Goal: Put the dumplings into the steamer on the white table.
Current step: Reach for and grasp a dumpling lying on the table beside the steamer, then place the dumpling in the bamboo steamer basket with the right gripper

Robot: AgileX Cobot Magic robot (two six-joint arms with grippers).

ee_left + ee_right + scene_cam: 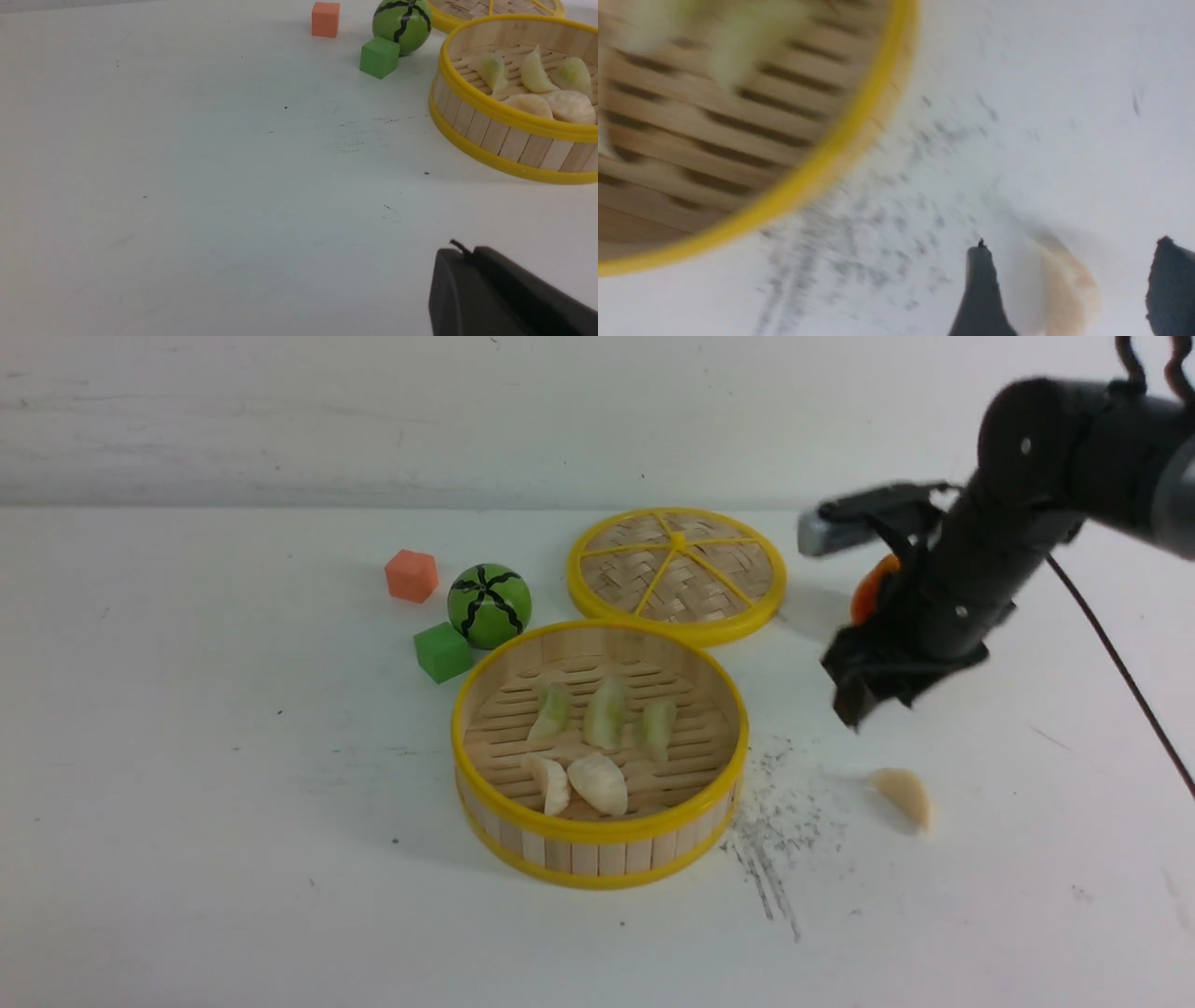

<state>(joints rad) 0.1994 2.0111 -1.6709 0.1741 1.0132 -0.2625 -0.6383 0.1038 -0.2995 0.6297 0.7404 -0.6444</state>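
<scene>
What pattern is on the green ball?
The round green ball has wavy black stripes, clearest in front view.

Right wrist view is motion-smeared: steamer (pixel 803 184) cut by the edge, loose dumpling (pixel 1069 289) runs off frame. Only a corner of the left claw (pixel 467 280) shows. Left wrist view clips the lid (pixel 467 7).

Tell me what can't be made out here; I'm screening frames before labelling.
- Left claw: left wrist view, cut off by the frame's edge; absent from the front view.
- Loose dumpling: right wrist view, motion blur hides its pleats.
- Steamer: right wrist view, its contents smeared by blur.
- Right claw: front view, dark blur hides its opening.
</scene>
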